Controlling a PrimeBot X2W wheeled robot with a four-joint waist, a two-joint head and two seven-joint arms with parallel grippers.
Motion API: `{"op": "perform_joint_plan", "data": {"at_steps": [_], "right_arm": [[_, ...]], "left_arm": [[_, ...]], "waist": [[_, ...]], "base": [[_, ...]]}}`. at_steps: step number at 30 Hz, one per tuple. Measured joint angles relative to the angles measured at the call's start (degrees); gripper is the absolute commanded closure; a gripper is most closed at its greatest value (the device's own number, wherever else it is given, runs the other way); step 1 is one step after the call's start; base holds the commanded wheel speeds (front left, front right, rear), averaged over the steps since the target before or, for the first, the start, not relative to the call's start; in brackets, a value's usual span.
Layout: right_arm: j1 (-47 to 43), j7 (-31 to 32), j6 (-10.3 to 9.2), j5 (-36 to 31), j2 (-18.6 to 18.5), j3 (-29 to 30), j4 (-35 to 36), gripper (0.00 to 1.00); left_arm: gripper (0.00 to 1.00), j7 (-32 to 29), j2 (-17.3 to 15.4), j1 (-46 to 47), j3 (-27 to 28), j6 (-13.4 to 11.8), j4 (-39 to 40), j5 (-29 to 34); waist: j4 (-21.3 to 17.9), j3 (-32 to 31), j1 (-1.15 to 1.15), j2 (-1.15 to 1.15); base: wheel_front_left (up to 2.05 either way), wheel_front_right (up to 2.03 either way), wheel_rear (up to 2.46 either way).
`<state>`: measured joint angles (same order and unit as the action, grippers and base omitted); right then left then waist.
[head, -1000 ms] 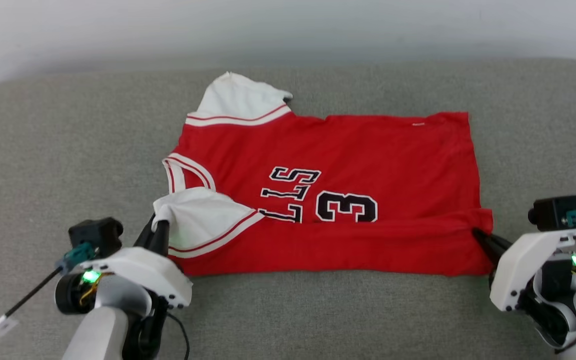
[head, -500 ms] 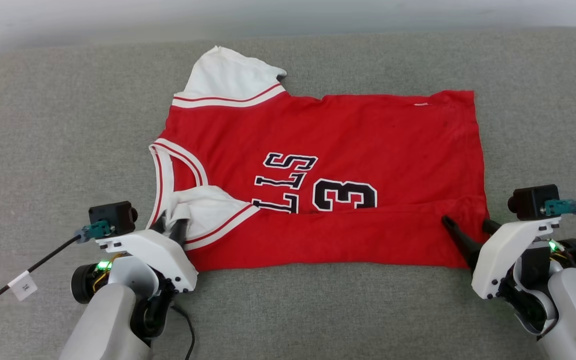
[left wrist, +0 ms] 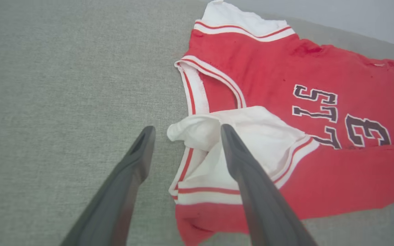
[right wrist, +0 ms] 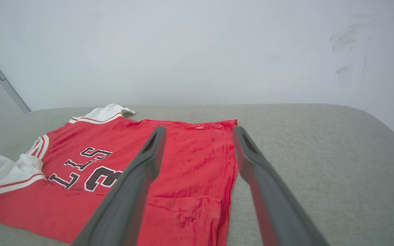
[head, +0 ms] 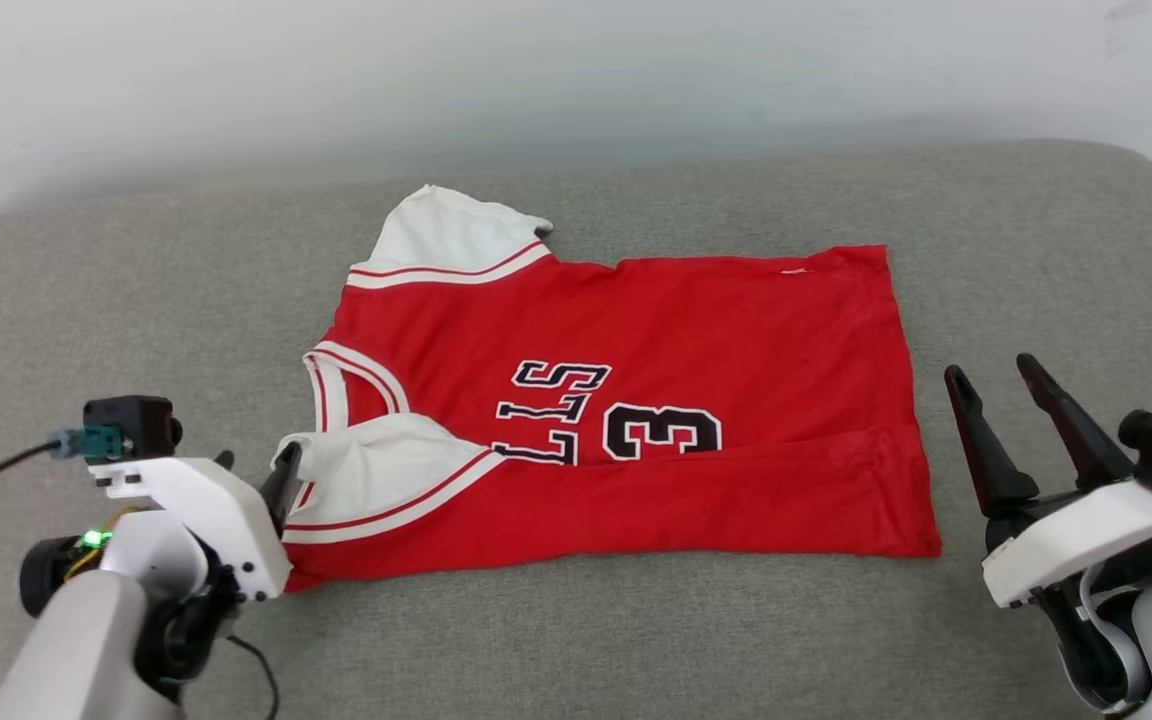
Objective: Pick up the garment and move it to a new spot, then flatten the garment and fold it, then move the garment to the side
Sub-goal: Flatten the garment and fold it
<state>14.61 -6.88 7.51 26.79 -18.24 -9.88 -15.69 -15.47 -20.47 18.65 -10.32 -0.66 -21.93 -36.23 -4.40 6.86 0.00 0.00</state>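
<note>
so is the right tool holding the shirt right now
No, the right tool stands open off to the side of the garment, apart from its red hem, with nothing between its jaws.

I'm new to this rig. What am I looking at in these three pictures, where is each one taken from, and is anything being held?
This is a wheeled robot with two arms, working at a grey padded surface. The wide picture comes from a camera on its head, looking down. The other two come from cameras on its wrists, each looking along that arm's two dark fingers. A red jersey with white sleeves lies spread out, its near long edge folded over part of the chest lettering. The left hand is open by the near white sleeve. In the left wrist view one finger crosses the sleeve, but the hand is not clamped on it. The right hand is open beside the hem end, apart from the cloth. Nothing is held.
</note>
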Motion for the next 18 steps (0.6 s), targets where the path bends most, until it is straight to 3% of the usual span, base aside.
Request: {"op": "perform_joint_plan", "data": {"at_steps": [1, 2, 5, 8, 13, 18], "right_arm": [[-1.22, -0.51, 0.0, -1.63, 0.54, 1.38, 2.57, 0.0], [-1.22, -0.51, 0.0, -1.63, 0.54, 1.38, 2.57, 0.0], [-3.64, 0.81, 0.0, -3.98, 2.29, 4.53, 7.47, 0.0], [-4.55, 2.12, 0.0, -4.93, 3.98, 6.45, 10.6, 0.0], [-5.26, 3.77, -0.01, -5.89, 6.09, 8.15, 14.28, 0.0], [-4.99, 4.41, 0.0, -6.06, 7.46, 8.67, 15.58, 0.0]], "left_arm": [[0.0, -4.99, -2.36, -0.7, -0.37, -0.07, 2.97, -0.38], [0.0, -4.99, -2.36, -0.7, -0.37, -0.07, 2.97, -0.38], [0.0, -16.33, -6.67, -2.33, -0.68, -0.44, 8.78, -2.74], [0.0, -25.14, -10.11, -3.68, -1.7, -2.12, 13.06, -2.96], [0.0, -35.01, -11.65, -5.15, -0.56, -5.47, 18.6, -7.4], [0.0, -38.64, -12.68, -5.98, 0.36, -8.05, 19.9, -8.57]], "waist": [[-0.64, -0.44, 0.0, 0.0], [-0.64, -0.44, 0.0, 0.0], [-1.71, -0.18, 0.0, 0.0], [-2.23, 1.12, 0.0, 0.0], [-3.21, 4.54, 0.0, 0.0], [-4.38, 8.42, 0.0, 0.0]], "base": [[0.0, 0.0, 0.0], [0.0, 0.0, 0.0], [0.0, 0.0, 0.0], [0.0, 0.0, 0.0], [0.0, 0.0, 0.0], [0.0, 0.0, 0.0]]}}
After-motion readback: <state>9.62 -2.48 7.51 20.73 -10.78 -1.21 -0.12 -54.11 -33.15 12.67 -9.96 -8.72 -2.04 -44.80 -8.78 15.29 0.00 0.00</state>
